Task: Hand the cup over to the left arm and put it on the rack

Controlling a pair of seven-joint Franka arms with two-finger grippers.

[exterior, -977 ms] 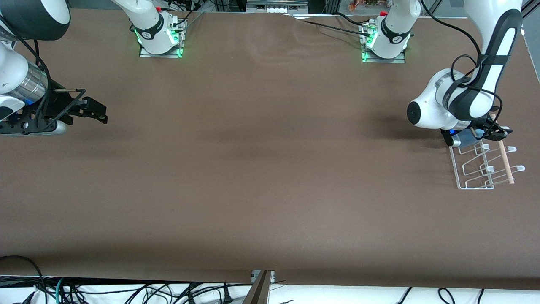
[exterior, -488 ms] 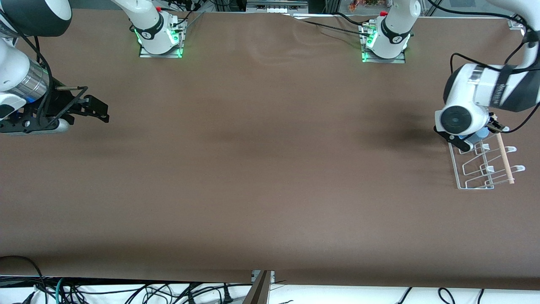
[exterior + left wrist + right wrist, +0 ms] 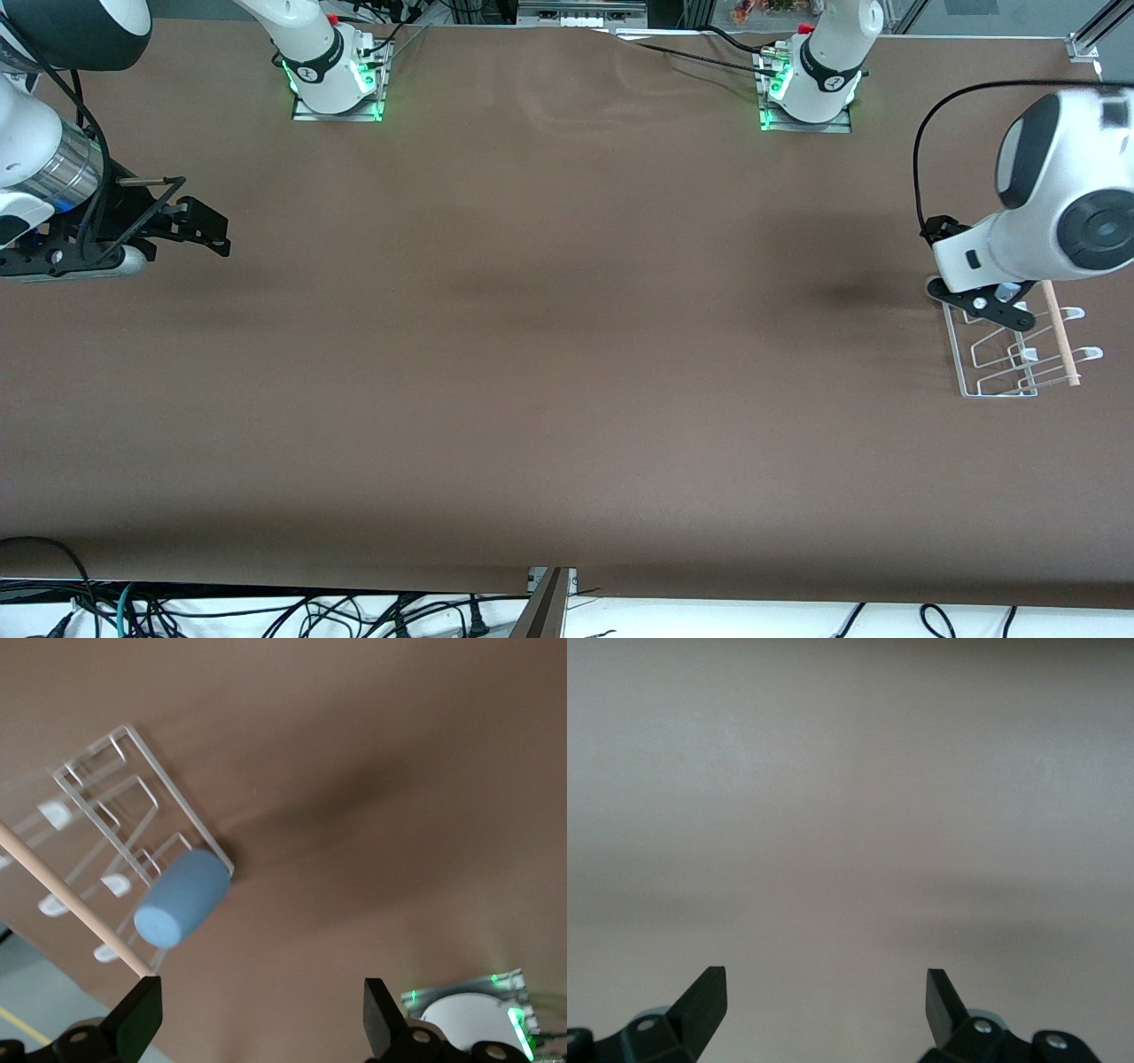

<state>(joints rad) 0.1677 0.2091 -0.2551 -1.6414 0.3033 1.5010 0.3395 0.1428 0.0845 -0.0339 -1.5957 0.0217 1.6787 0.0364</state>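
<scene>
At the right arm's end of the worktop (image 3: 549, 372) the right claw (image 3: 199, 232) hangs high over bare brown surface, its fingers spread wide with nothing between them. That arm waits; I'd judge its share of the job, handing the cup over, is finished, so it idles well apart from everything.

Toward the left arm's end sits the rack (image 3: 1010, 350), a white wire frame with a pale wooden rod (image 3: 1060, 332) along one side. The cup (image 3: 182, 898) lies tipped over an upright prong at the rack's corner farthest from the front camera, so it can drain and stay put.

The left claw (image 3: 261, 1019) hangs above that corner, fingers spread and clear of the cup, which suggests the placing is done and the arm only needs to pull away.
</scene>
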